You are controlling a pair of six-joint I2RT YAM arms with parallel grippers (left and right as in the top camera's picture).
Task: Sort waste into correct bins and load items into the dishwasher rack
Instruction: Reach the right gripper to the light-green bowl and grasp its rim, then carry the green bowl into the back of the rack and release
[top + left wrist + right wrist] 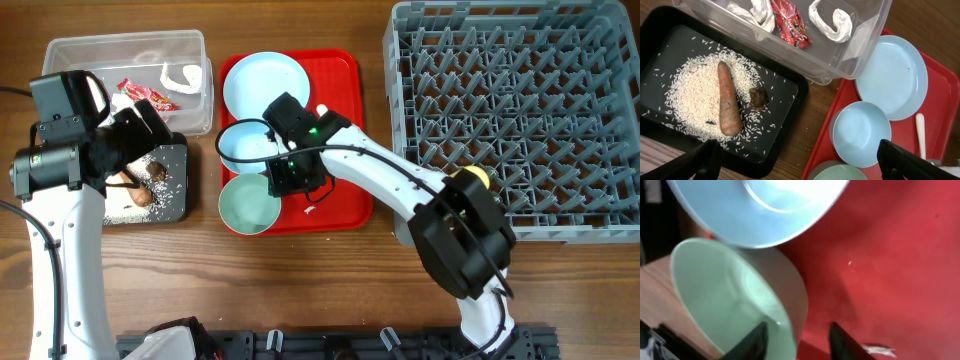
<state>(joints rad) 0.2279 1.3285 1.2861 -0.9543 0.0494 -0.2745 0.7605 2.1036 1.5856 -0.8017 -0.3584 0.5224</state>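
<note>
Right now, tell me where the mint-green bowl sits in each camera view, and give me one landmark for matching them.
Overhead: the mint-green bowl is left of centre, at the lower-left corner of the red tray, just below the whitish-blue bowl.
Left wrist: only its rim shows, at the bottom edge.
Right wrist: it fills the lower left.
Shared landmark: the red tray.

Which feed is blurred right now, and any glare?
Right wrist view: soft and out of focus, close on the mint-green bowl, with a washed-out highlight on the whitish-blue bowl. Left wrist view: sharp, single grains of rice distinct. Overhead: sharp, evenly lit.
</note>
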